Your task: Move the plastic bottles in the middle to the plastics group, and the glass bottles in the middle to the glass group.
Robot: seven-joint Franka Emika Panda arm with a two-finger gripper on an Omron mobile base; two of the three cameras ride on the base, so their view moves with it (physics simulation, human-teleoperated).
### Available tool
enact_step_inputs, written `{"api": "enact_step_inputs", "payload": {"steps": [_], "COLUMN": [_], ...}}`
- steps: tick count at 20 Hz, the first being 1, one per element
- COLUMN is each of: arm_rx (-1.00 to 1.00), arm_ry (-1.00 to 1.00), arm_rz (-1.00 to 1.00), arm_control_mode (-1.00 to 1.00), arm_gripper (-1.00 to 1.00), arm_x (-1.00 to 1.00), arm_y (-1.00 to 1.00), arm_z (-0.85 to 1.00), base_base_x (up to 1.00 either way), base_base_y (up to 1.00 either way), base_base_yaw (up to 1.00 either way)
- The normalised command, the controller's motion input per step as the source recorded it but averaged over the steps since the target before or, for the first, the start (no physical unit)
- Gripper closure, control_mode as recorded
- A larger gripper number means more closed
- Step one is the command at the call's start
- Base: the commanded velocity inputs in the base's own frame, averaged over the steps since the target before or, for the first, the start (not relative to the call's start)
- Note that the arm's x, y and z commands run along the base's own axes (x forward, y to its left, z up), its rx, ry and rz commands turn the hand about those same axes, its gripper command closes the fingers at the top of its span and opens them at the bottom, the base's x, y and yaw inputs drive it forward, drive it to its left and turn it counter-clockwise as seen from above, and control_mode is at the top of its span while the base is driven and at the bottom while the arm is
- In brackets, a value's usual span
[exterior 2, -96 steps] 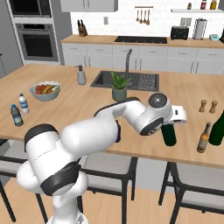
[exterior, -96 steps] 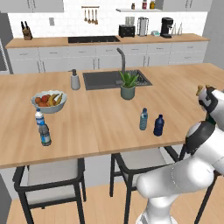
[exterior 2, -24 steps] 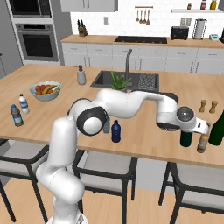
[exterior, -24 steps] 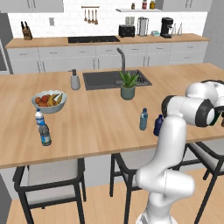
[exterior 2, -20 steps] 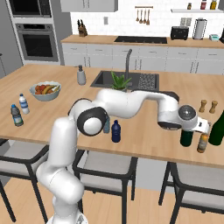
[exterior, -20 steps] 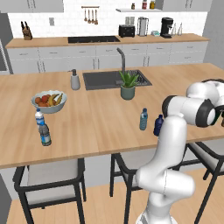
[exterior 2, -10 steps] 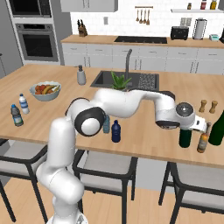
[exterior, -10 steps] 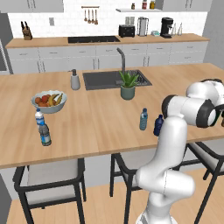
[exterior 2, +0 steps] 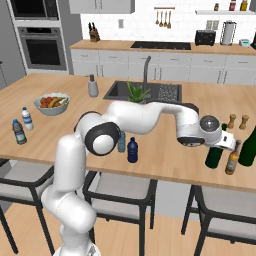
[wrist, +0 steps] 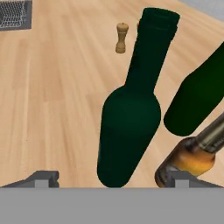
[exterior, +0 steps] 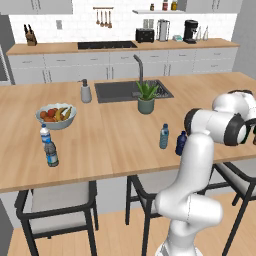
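Left base view: the arm reaches to the far right end of the island; the pale-blue water bottle (exterior: pixel 164 136) and the navy bottle (exterior: pixel 181 143) stand in the middle, well to the left of the hand, not yet sorted.
Right base view: the gripper (exterior 2: pixel 223 145) sits against the green wine bottle (exterior 2: pixel 215 152), which stands upright on the counter (exterior 2: pixel 165 150), just beside an amber bottle (exterior 2: pixel 232 158) and the dark glass bottle (exterior 2: pixel 248 144) of the glass group.
Hand view: the fingertips (wrist: pixel 42 178) have just sprung wide apart, where a moment ago they were clamped; the wine bottle stands free between them, touching neither.
Meaning: judged from this, the glass delivery is finished; both plastic bottles remain, so next comes backing clear without tipping the neighbours.
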Motion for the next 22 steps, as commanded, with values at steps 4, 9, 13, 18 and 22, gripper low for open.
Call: {"api": "enact_step_inputs", "payload": {"steps": [4,9,13,18,22], "arm_rx": [0.0,0.0,-0.04,-0.05,-0.02], "arm_ry": [-0.08,-0.1,-0.01,0.07,0.25], "arm_rz": [0.0,0.0,0.0,-0.05,-0.02], "arm_control_mode": [-1.0,-1.0,-1.0,-1.0,-1.0], "arm_gripper": [-1.0,-1.0,-1.0,-1.0,-1.0], "arm_x": [-0.04,-0.25,-0.43,-0.33,-0.14], "arm_y": [0.0,0.19,0.49,0.77,1.0], "arm_z": [0.04,0.33,0.53,0.45,0.32], "base_base_x": [0.0,0.0,0.0,0.0,0.0], "base_base_y": [0.0,0.0,0.0,0.0,0.0], "base_base_yaw": [0.0,0.0,0.0,0.0,0.0]}}
